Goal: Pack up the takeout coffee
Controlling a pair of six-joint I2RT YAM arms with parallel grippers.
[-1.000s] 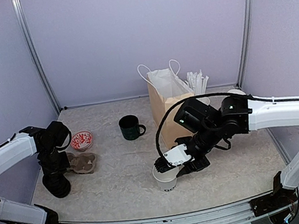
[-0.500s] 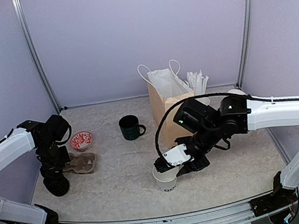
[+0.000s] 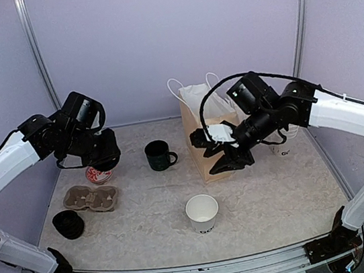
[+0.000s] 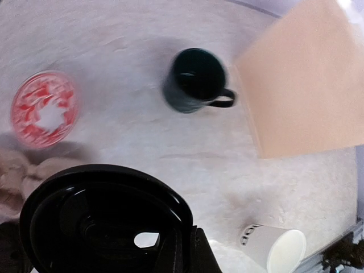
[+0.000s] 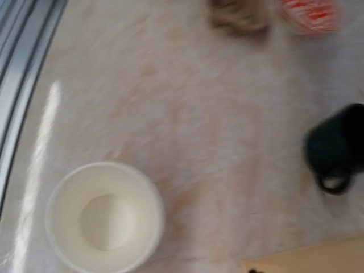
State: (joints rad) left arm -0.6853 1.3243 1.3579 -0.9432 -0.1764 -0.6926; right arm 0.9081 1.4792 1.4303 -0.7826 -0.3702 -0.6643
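The takeout coffee cup (image 3: 202, 213), white paper with black lettering, stands lidless on the front middle of the table; it also shows as the cup (image 4: 273, 250) and the cup (image 5: 105, 216), its inside empty. A black plastic lid (image 4: 102, 222) is pinched by its rim in my left gripper (image 4: 179, 250), which is shut on it. That left gripper (image 3: 104, 162) hangs above the red dish. My right gripper (image 3: 217, 153) hovers in front of the paper bag, open with nothing in it. Its fingers do not show in the right wrist view.
A brown paper bag (image 3: 204, 137) stands at centre back, straws (image 3: 239, 100) behind it. Around it are a dark green mug (image 3: 159, 155), a red patterned dish (image 3: 96, 175), a cardboard cup carrier (image 3: 91, 198) and a black lid stack (image 3: 67, 224). Another lettered cup (image 3: 282, 147) is behind the right arm.
My left gripper closed on a lid at the stack, then rose and swung back toward the red dish. My right gripper let go of the cup and lifted back to the bag.
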